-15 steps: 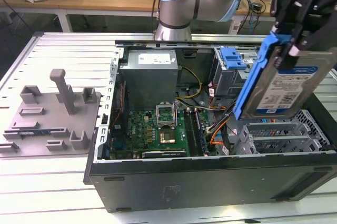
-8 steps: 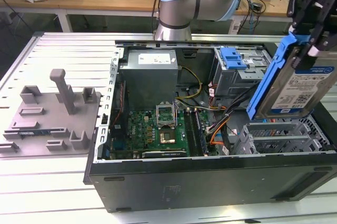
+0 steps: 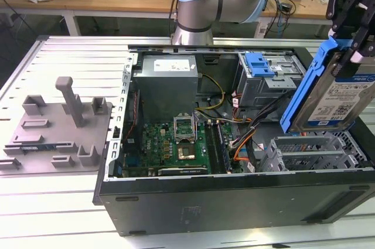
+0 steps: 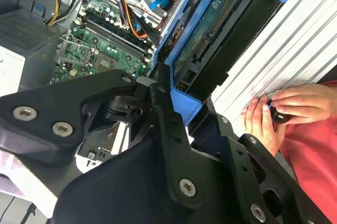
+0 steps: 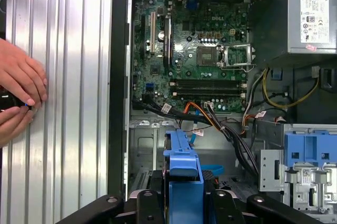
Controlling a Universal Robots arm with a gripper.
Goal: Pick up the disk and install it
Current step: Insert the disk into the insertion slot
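The disk (image 3: 337, 99), a silver hard drive with a blue-and-white label in a blue plastic frame, hangs tilted in the air above the open computer case's (image 3: 234, 199) corner at the exterior view's right. My black gripper (image 3: 351, 38) is shut on its upper end. In the second wrist view the black fingers (image 4: 163, 113) clamp the disk's blue frame (image 4: 184, 103), its connector edge showing. In the first wrist view the disk's blue frame (image 5: 182, 168) sits between the gripper's links, above the case's drive area.
The green motherboard (image 3: 176, 143), grey power supply (image 3: 167, 82) and a blue drive-bay latch (image 3: 259, 64) lie inside the case, with cable bundles (image 5: 231, 129) crossing it. A grey fixture plate (image 3: 55, 135) sits at the exterior view's left. A person's hands (image 4: 279, 110) rest on the ribbed table beside the case.
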